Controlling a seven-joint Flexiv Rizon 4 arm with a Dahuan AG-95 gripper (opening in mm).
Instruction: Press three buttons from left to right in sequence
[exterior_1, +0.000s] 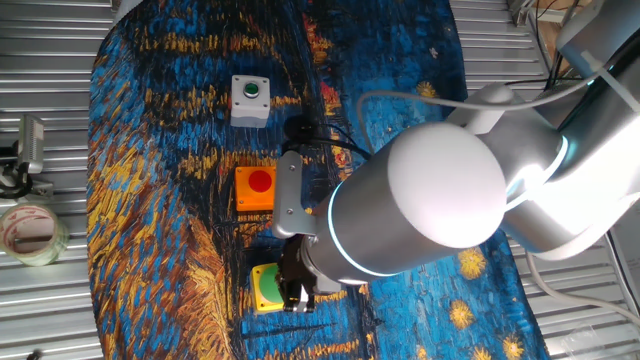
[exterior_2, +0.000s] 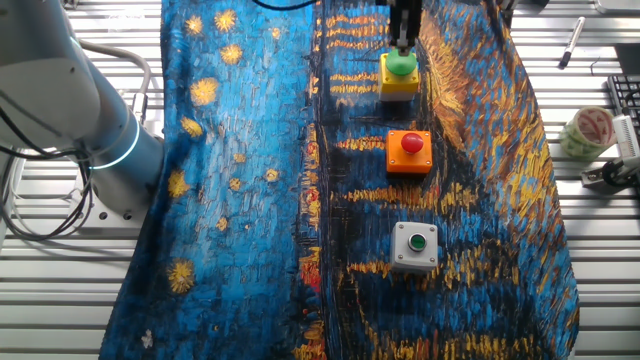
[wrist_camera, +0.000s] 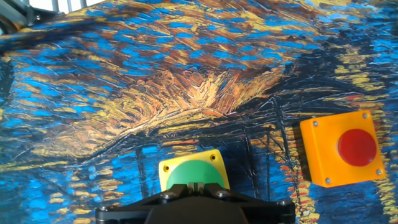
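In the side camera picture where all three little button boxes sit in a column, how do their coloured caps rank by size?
Largest to smallest, as they look in the other fixed view:
1. The green cap on the yellow box, although the pincer covers its top.
2. The red cap on the orange box.
3. The green cap on the white-grey box, though nearest the camera.

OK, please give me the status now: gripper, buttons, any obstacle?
Gripper over yellow box, on its green button; fingers shut. Orange box and white-grey box stand apart. Nothing blocking.
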